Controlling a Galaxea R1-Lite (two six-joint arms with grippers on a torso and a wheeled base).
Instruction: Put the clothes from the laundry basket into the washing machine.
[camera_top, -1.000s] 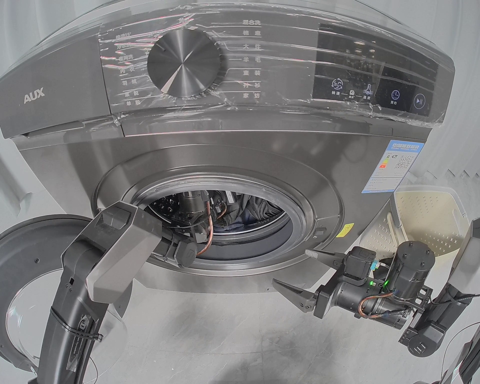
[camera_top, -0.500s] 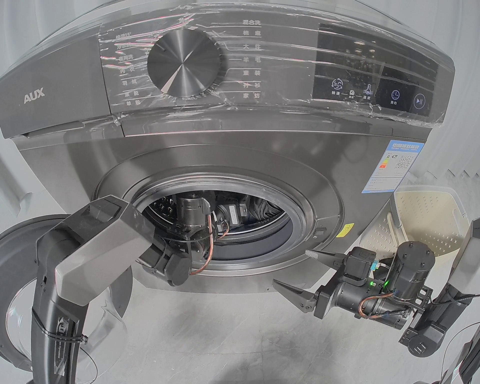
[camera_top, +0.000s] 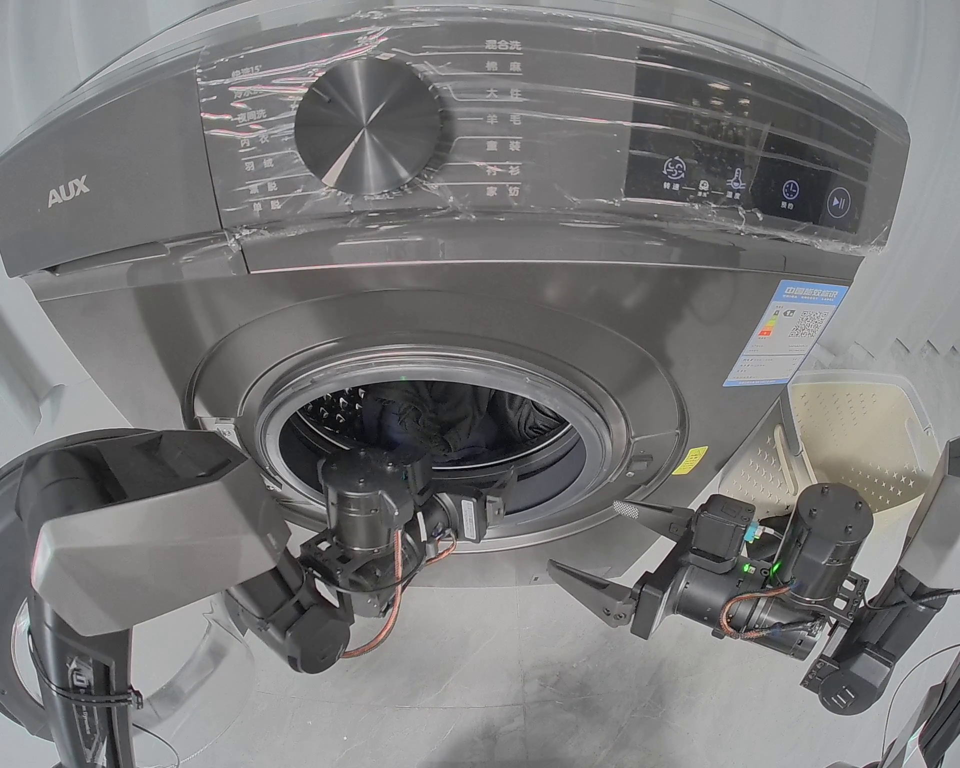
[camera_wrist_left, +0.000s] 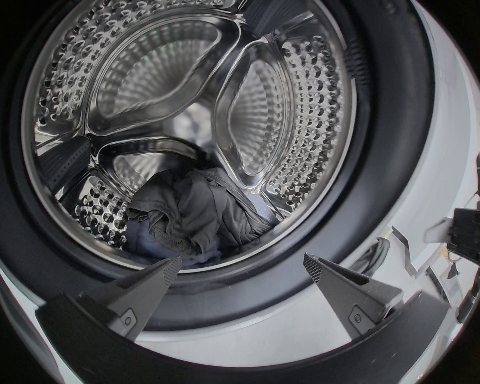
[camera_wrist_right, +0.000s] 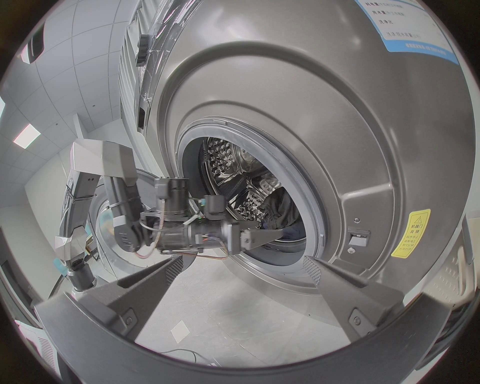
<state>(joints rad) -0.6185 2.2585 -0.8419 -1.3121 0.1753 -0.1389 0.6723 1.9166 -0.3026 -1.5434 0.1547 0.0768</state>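
Head view: basket (camera_top: 855, 435) lies at three o'clock from the drum (camera_top: 335, 412), nearest the right gripper (camera_top: 588, 540); it and left gripper (camera_wrist_left: 240, 261) spread, empty.

The drum (camera_wrist_left: 255, 115) is glossy metal, the clothes (camera_wrist_left: 200, 215) matt cloth.

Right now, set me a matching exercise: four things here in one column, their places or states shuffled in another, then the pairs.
1 dark clothes
2 left gripper
3 right gripper
4 laundry basket

A open, over the floor near the basket
B in the drum
C beside the washing machine
D open, facing the drum opening

Pairs: 1-B, 2-D, 3-A, 4-C
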